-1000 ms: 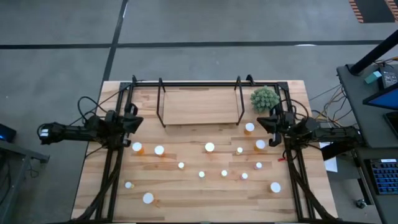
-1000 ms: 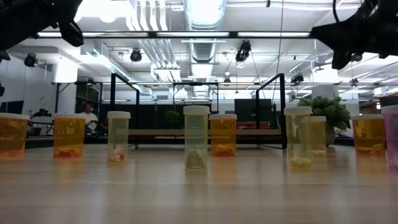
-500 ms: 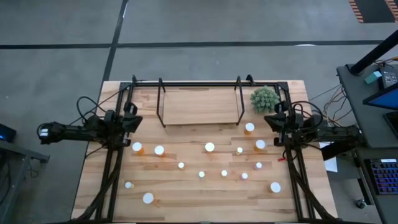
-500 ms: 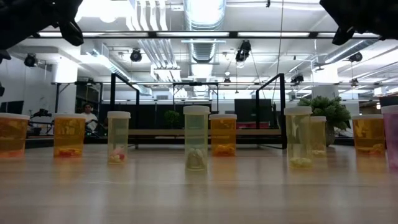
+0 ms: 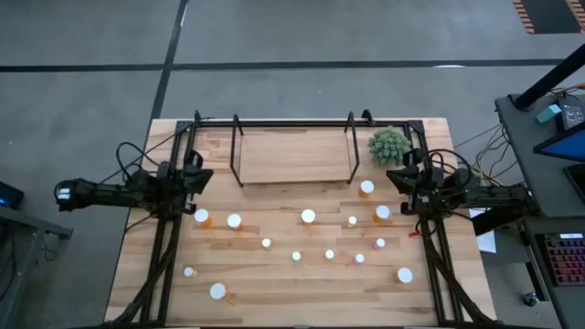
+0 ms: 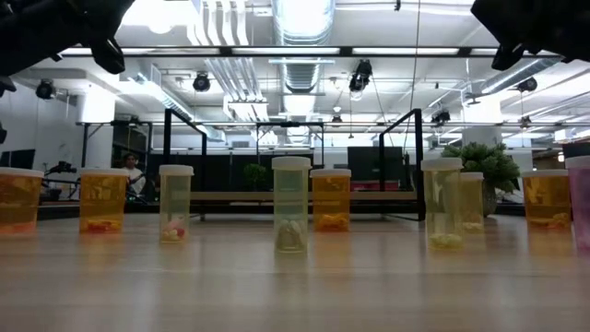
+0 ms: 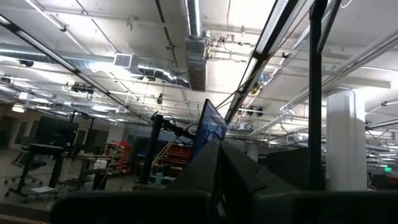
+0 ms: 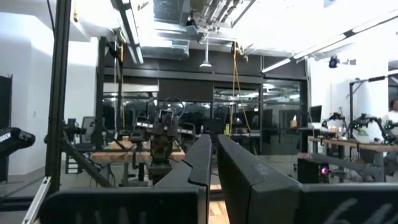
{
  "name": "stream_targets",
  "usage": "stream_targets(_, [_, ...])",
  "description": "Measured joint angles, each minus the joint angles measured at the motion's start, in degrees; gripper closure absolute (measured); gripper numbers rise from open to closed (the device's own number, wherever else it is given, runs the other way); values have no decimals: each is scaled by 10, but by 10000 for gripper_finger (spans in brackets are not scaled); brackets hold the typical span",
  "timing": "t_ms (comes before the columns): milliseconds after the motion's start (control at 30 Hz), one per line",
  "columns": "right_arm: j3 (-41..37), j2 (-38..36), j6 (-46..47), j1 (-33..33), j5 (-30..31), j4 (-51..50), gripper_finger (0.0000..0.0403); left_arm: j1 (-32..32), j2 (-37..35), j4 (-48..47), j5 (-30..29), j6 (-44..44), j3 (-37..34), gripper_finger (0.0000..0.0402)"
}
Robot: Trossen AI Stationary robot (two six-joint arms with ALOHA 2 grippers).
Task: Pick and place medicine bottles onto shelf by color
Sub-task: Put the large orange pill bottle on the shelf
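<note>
Several medicine bottles with white caps stand upright on the wooden tabletop, among them one in the middle (image 5: 308,217), an orange one at the left (image 5: 201,217) and one at the right (image 5: 382,212). In the low view they stand in a row, for example a pale one (image 6: 291,205). The shelf (image 5: 294,155), a light-wood board between black uprights, stands at the table's far side. My left gripper (image 5: 207,175) hovers shut at the table's left edge, tipped upward (image 7: 219,168). My right gripper (image 5: 391,176) hovers shut at the right edge, near a bottle (image 5: 366,187), also tipped upward (image 8: 213,155).
A green spiky plant (image 5: 389,144) stands at the far right, beside the shelf. Black frame rails (image 5: 164,247) run along both sides of the table. A bench with equipment (image 5: 558,137) stands off the table's right. Bare wood lies between the scattered bottles and the near edge.
My right gripper has risen and tipped upward, rolling a little, and has drawn back slightly toward the table's right edge; in the low view it has gone up toward the picture's top. The bottles have stayed in place.
</note>
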Motion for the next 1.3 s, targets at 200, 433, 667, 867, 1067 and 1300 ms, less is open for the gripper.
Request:
stream_targets(200, [33, 49, 15, 0, 25, -12, 385, 0, 0, 5, 0, 0, 0, 402])
stream_targets(433, [142, 157, -40, 0, 23, -135, 385, 0, 0, 6, 0, 5, 0, 402])
stream_targets(667, [256, 245, -61, 27, 19, -255, 385, 0, 3, 5, 0, 5, 0, 402])
stream_targets(867, [312, 304, -71, 75, 18, -273, 385, 0, 3, 9, 0, 5, -1, 402])
stream_targets(1067, [361, 363, -61, 124, 23, -288, 385, 0, 3, 9, -1, 3, 0, 402])
stream_targets(1300, [452, 439, -42, 166, 23, -376, 385, 0, 3, 10, -1, 0, 0, 402])
